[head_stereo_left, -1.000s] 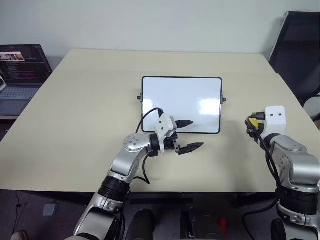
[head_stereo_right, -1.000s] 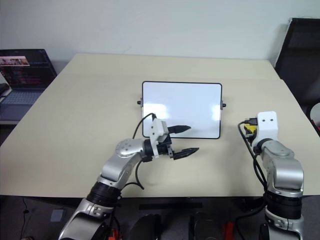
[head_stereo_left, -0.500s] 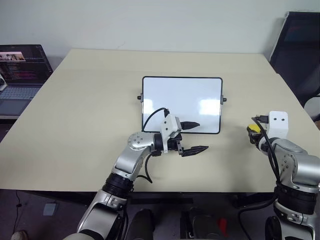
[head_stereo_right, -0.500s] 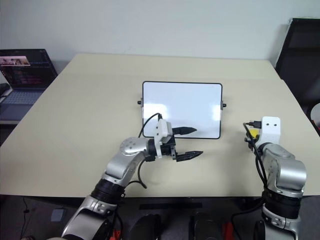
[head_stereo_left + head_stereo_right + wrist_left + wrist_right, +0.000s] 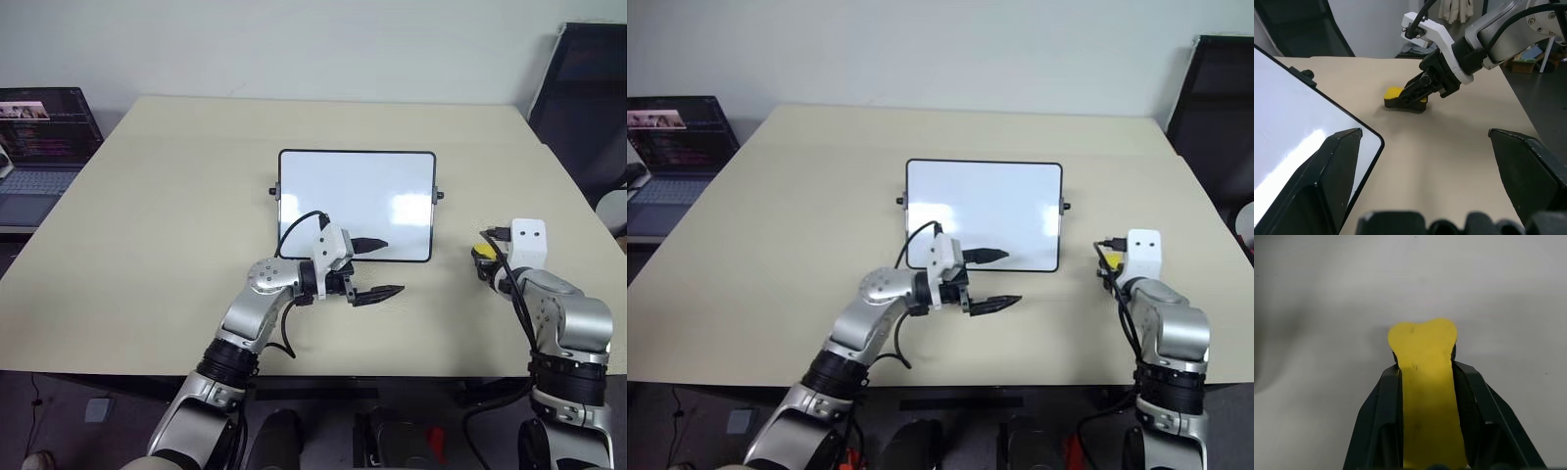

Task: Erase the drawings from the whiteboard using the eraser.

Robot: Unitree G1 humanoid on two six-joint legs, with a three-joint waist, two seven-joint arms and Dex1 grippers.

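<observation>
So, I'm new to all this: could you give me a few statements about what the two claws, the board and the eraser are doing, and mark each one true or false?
1. The right claw is shut on the yellow eraser. True.
2. The eraser is on the whiteboard. False: it is at the table, to the right of the board and apart from it.
3. The left claw is open and holds nothing. True.
4. The left claw is at the far edge of the whiteboard. False: it is at the near edge, pointing to the right.
5. A laptop stands at the left, beside the table. True.
6. The whiteboard stands upright. False: it lies flat on the table.
</observation>
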